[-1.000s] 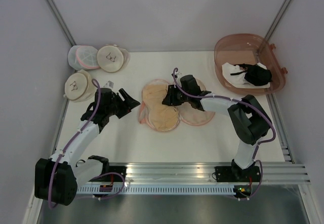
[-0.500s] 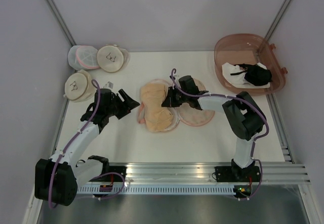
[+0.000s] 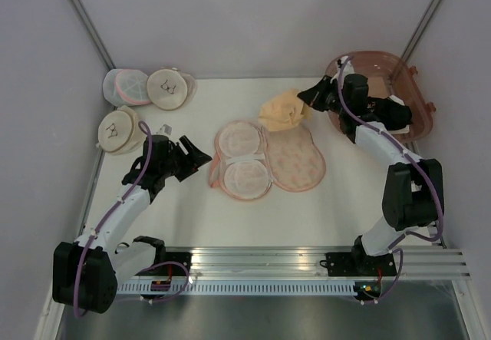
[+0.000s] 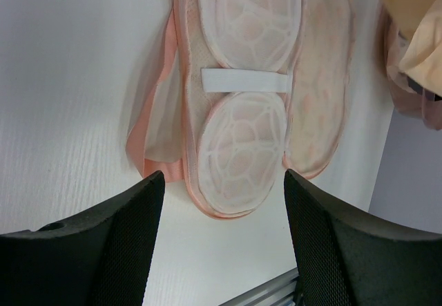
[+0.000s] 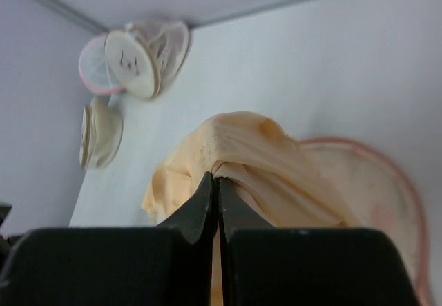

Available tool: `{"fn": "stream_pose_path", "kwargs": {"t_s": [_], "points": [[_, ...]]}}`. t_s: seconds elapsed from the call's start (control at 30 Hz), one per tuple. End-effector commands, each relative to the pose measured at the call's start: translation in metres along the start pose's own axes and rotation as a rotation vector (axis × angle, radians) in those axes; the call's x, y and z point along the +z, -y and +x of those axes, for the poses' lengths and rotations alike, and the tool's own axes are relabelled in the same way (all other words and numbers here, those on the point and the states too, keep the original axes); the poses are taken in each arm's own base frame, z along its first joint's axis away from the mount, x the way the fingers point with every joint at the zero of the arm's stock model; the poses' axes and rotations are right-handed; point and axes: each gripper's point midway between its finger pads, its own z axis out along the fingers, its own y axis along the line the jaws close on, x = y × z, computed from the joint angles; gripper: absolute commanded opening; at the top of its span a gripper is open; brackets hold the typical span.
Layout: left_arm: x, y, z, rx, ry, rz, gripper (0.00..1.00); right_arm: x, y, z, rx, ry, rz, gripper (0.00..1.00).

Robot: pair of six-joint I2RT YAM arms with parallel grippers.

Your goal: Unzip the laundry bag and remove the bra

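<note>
White table (image 3: 307,217) fills the middle of the top view. Pink translucent plastic tub (image 3: 383,60) sits at upper right of the frame with a black garment (image 3: 391,113) inside.

Peach-orange peanut-shaped laundry bag (image 3: 295,160) lies at frame centre, unzipped and spread flat in two halves. The left half shows two round white mesh inner cups, the right half a printed peach lining. In the left wrist view the bag (image 4: 242,92) fills the upper middle, and a white elastic band (image 4: 245,81) crosses between the two cups.

Beige soft-cup bra (image 3: 282,111) is out of the bag, bunched up just above the bag's upper right lobe, between bag and tub. Cannot tell if its lower edge touches the bag. Right wrist view: bra (image 5: 235,147) hangs in folds at centre, bag rim (image 5: 387,188) at right behind it.

Two round cream pouches with a bra icon (image 3: 169,88) (image 3: 116,130) and a round pale mesh pouch with pink trim (image 3: 123,87) are clustered at upper left, well apart from the bag.

Right gripper (image 3: 309,96) is at upper right near the tub, jaws clenched on the bra's top fold (image 5: 215,179). Left gripper (image 3: 201,156) sits just left of the bag, jaws spread wide, holding nothing (image 4: 219,182), not touching the bag.
</note>
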Motion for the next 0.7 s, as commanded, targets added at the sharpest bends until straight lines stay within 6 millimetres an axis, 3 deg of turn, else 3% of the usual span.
{"fn": "stream_pose_path", "kwargs": {"t_s": [0.0,0.03,0.13,0.27,0.37,0.5,0.63,0.67], "points": [[-0.006,0.004,-0.001,0.042,0.005,0.032,0.74,-0.020,0.012,-0.081,0.051,0.193,0.009,0.00],[-0.005,0.003,0.000,0.044,0.002,0.029,0.74,-0.033,0.035,-0.106,0.068,0.264,0.039,0.00],[-0.005,0.002,0.000,0.042,0.001,0.026,0.74,-0.061,0.076,-0.150,0.124,0.387,0.090,0.00],[-0.003,0.001,0.002,0.039,-0.012,0.022,0.74,-0.091,0.103,-0.196,0.146,0.502,0.117,0.00],[-0.002,0.001,0.003,0.035,-0.018,0.022,0.74,-0.110,0.127,-0.219,0.187,0.579,0.142,0.00],[-0.002,0.000,0.004,0.033,-0.018,0.020,0.74,-0.120,0.164,-0.227,0.221,0.612,0.236,0.01],[-0.001,-0.001,0.004,0.032,-0.022,0.018,0.74,-0.110,0.209,-0.208,0.264,0.586,0.350,0.01],[-0.001,0.000,0.005,0.033,-0.024,0.020,0.74,-0.107,0.215,-0.204,0.269,0.576,0.363,0.08]]}}
